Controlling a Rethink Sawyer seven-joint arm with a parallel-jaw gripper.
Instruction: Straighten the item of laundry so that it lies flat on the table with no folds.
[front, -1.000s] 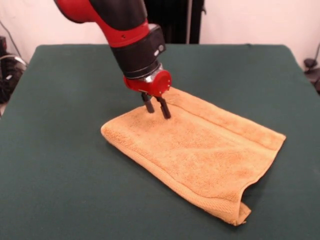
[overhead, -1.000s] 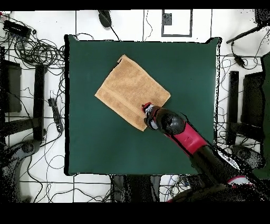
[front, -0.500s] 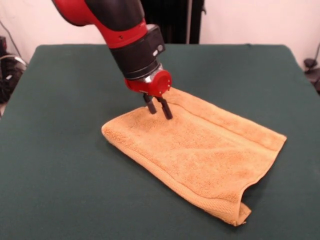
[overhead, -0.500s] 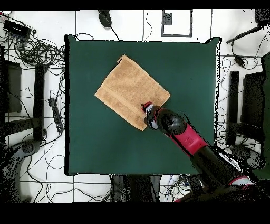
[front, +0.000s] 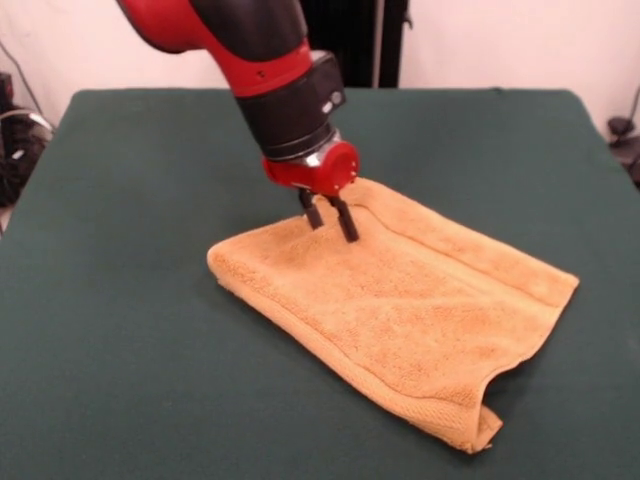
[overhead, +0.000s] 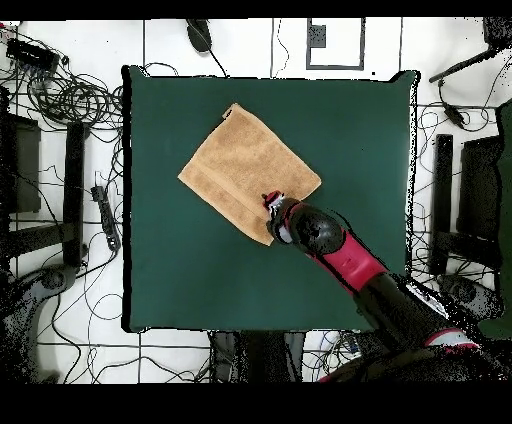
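The orange-tan towel (front: 400, 300) lies folded double on the dark green table (front: 120, 250), with a fold along its near left edge and a loose corner curled up at the near right. My gripper (front: 335, 230) stands at the towel's far left edge, tips pressed into the cloth and wide open. In the overhead view the towel (overhead: 245, 165) sits left of the table's (overhead: 350, 120) middle, turned diagonally, and the gripper (overhead: 270, 203) is at its lower right edge.
Cables (overhead: 60, 100) and stands lie on the floor round the table. The red and black arm (overhead: 340, 255) reaches across the table's lower right part in the overhead view.
The gripper has shifted a little to the right in the front view, and the towel has slid the same way with it.
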